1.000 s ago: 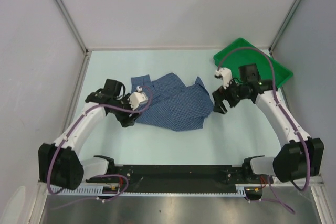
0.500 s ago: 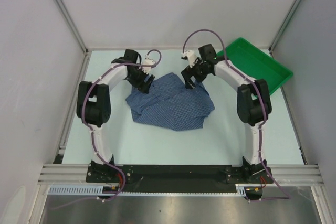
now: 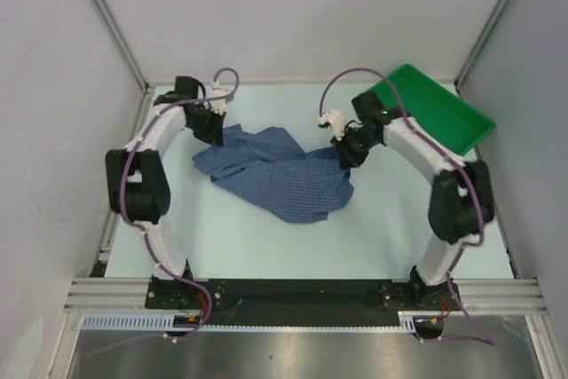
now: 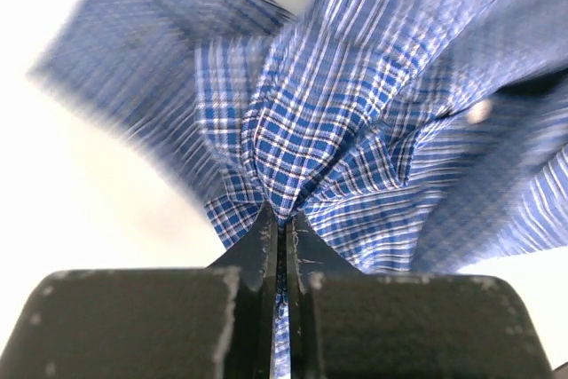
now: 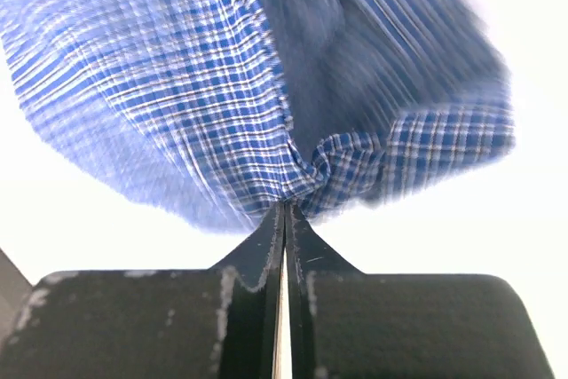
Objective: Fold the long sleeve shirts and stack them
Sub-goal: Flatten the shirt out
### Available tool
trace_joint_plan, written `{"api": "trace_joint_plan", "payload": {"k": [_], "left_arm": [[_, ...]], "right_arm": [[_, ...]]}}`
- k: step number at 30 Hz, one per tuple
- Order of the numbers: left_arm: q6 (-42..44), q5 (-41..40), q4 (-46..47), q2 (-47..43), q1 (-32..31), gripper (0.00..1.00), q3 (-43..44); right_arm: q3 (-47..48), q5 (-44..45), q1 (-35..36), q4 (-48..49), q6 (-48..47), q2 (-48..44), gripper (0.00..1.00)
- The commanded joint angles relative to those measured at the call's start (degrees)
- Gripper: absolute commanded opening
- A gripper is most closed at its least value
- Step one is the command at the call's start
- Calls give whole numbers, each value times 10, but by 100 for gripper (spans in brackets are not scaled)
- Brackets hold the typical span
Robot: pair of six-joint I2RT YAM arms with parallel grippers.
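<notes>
On pale desk (image 3: 266, 246), centre: soft blue white-checked cloth shirt (image 3: 282, 177), crumpled, spanning between both arms. At far-left edge, left pincer (image 4: 282, 217) clamped tight on bunched fabric. At far-right edge, right pincer (image 5: 285, 208) pinching fold. Far-right corner: green plastic tray (image 3: 442, 119), apart from shirt.

Long sleeve shirt (image 3: 286, 182) of soft blue cloth with a fine white check. Lies unfolded and rumpled near the middle of the table (image 3: 266, 246), stretched wide from left to right and broadest at the near right. Drawn out to two points at the far left and far right edges, with the cloth gathered into tight creases at each. Sags in loose folds between them. Partly blurred in both wrist views.
</notes>
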Motion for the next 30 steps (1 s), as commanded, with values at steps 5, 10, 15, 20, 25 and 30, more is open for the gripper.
{"api": "trace_joint_plan", "payload": {"k": [5, 10, 15, 20, 25, 30], "left_arm": [[-18, 34, 33, -261, 35, 7, -92], [-21, 7, 47, -305, 61, 9, -235], [-26, -5, 45, -279, 115, 31, -284], [-3, 53, 34, -265, 161, 58, -287], [4, 76, 15, -267, 176, 69, -265], [78, 140, -52, -304, 169, 99, -279]], "right_arm": [[-116, -18, 24, -69, -51, -303, 0], [-309, 30, 127, -113, -63, -406, 0], [-335, 42, 69, -147, -134, -410, 54], [-164, -39, -6, -104, -84, -313, 100], [17, -99, 29, -81, 22, -157, 92], [11, -58, 167, -43, 66, -136, 84]]}}
